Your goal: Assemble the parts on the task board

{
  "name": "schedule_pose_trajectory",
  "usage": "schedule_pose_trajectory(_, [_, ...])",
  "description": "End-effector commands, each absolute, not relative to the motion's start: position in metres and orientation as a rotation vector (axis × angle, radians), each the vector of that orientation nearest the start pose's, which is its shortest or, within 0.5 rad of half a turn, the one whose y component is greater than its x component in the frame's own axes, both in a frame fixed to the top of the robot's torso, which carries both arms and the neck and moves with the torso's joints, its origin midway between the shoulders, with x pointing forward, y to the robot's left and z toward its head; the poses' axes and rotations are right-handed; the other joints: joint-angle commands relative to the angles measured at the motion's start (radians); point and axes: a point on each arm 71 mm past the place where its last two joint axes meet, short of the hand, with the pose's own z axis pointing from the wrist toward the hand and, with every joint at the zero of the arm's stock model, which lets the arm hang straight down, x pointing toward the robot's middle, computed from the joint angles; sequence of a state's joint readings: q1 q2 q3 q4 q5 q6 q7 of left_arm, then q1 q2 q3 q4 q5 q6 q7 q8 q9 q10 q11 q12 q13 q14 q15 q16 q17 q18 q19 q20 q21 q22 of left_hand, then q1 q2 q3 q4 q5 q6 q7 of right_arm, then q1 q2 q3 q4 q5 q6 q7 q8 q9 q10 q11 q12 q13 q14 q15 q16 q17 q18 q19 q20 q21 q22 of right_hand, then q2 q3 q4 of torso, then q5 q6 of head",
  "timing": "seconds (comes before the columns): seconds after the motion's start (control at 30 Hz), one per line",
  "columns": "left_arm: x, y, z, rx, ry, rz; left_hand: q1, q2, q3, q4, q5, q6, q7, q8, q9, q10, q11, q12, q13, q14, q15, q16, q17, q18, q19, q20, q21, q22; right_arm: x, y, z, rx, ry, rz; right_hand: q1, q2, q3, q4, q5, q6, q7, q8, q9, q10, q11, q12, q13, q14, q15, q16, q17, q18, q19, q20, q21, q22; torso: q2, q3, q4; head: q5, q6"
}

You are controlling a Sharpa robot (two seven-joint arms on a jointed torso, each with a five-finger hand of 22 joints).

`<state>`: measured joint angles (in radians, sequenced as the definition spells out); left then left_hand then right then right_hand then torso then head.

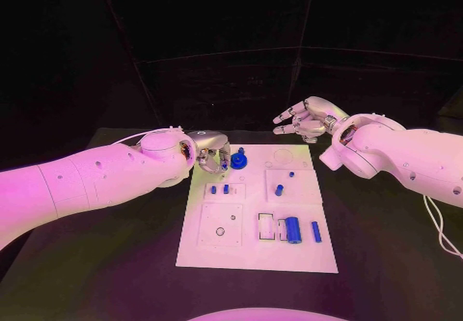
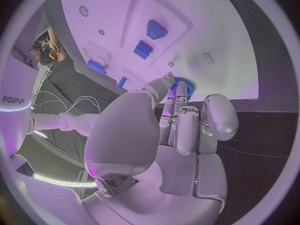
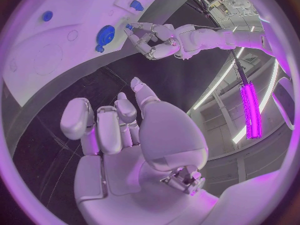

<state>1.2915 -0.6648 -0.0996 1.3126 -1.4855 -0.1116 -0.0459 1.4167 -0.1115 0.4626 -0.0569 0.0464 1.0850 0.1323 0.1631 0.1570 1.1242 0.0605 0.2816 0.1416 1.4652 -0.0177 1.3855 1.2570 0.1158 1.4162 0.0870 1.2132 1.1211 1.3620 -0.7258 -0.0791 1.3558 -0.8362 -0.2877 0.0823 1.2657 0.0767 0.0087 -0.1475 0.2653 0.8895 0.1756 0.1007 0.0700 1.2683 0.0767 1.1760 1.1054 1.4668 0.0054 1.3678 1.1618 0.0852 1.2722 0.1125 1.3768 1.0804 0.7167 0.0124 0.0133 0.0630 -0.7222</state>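
The white task board (image 1: pixel 255 257) lies in the middle of the black table. A blue round part (image 1: pixel 238 161) with a knob on top stands at the board's far left corner. My left hand (image 1: pixel 209 155) is right beside it, fingers curled toward it. The fingertips (image 2: pixel 169 80) hold a small blue peg beside the blue round part (image 2: pixel 185 87). My right hand (image 1: pixel 303 120) hovers above the board's far right edge, fingers apart and holding nothing. The right wrist view shows the blue round part (image 3: pixel 105 35) and my left hand (image 3: pixel 153 41).
Small blue pegs (image 1: pixel 220 189) stand in the board's left middle, two more (image 1: pixel 279 190) at the right middle. A blue cylinder (image 1: pixel 293 230) and a blue bar (image 1: pixel 316 231) lie at the near right. Bare black table (image 1: pixel 116 267) surrounds the board.
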Motion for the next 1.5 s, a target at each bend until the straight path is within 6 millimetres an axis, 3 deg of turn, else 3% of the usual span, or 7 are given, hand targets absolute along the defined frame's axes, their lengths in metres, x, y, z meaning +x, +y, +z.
schedule_pose_trajectory(0.03, [0.5265,0.1654,-0.1866,0.352,1.833,-0.578,-0.009,0.0,0.006,-0.004,0.0,0.005,0.0,-0.007,-0.002,0.005,0.004,-0.005,-0.002,0.037,-0.001,0.001,-0.001,-0.019,-0.003,-0.006,0.0,-0.002,0.5366,-0.1872,-0.1244,0.254,1.632,1.025,0.007,0.001,-0.001,-0.005,0.005,0.002,-0.007,0.005,0.001,-0.002,0.0,-0.002,0.001,0.024,-0.006,-0.004,0.0,0.016,-0.006,-0.003,-0.005,-0.001,0.0,0.0005,-0.0001,0.003,0.0])
schedule_pose_trajectory(0.47, [0.5232,0.1672,-0.1913,0.353,1.868,-0.566,-0.012,-0.001,0.007,-0.005,0.0,0.004,0.001,-0.009,-0.003,0.005,0.005,-0.008,-0.004,0.036,0.0,0.0,-0.004,-0.019,-0.004,-0.006,-0.001,-0.003,0.5366,-0.1885,-0.1246,0.256,1.634,1.023,0.005,0.002,-0.001,-0.005,0.006,0.003,-0.008,0.007,0.001,-0.002,-0.001,-0.005,-0.002,0.024,-0.007,-0.005,0.0,0.016,-0.006,-0.003,-0.007,-0.003,0.0,-0.0008,-0.0008,0.003,-0.004])
schedule_pose_trajectory(1.5, [0.5212,0.1659,-0.1935,0.354,1.898,-0.558,-0.03,-0.01,0.005,-0.007,0.0,0.005,0.001,-0.017,-0.009,0.007,0.006,-0.02,-0.012,0.032,0.001,-0.006,-0.015,-0.018,-0.008,-0.005,-0.006,-0.007,0.5372,-0.1888,-0.125,0.257,1.637,1.02,0.005,0.002,-0.001,-0.005,0.006,0.003,-0.008,0.007,0.001,-0.002,-0.001,-0.005,-0.002,0.024,-0.007,-0.005,0.0,0.016,-0.006,-0.003,-0.007,-0.003,0.0,0.0002,-0.001,0.0,-0.009])
